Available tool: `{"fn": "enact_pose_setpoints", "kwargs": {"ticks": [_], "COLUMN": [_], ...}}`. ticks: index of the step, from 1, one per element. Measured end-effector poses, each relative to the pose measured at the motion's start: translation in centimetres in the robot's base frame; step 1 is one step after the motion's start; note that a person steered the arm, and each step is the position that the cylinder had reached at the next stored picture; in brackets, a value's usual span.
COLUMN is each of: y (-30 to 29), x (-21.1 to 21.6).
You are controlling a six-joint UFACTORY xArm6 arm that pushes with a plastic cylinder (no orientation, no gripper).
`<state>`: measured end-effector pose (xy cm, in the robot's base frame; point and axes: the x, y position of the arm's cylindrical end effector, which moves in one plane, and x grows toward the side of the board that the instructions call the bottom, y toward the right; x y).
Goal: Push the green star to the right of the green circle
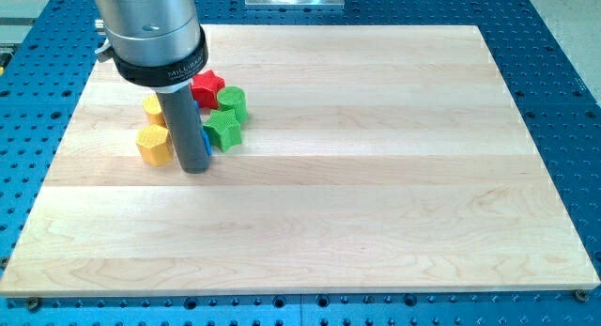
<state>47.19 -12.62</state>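
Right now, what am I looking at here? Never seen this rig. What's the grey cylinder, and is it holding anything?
This is a single view looking down at a slant on a wooden board that lies on a blue perforated table. The grey cylinder is the end of a robot arm. It has no fingers and holds nothing; it ends in a straight rod that only pushes things along the board.

My tip rests on the board at the lower edge of a cluster of small blocks near the view's upper left. Just right of it, the green star lies directly below the green circle. A red star sits above, two yellow blocks lie to the left, and a blue block peeks out from behind the rod.
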Motion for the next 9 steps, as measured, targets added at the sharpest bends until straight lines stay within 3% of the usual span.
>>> {"fn": "enact_pose_setpoints", "kwargs": {"ticks": [8,9], "y": [-1.7,-1.7], "x": [2.9,1.3]}}
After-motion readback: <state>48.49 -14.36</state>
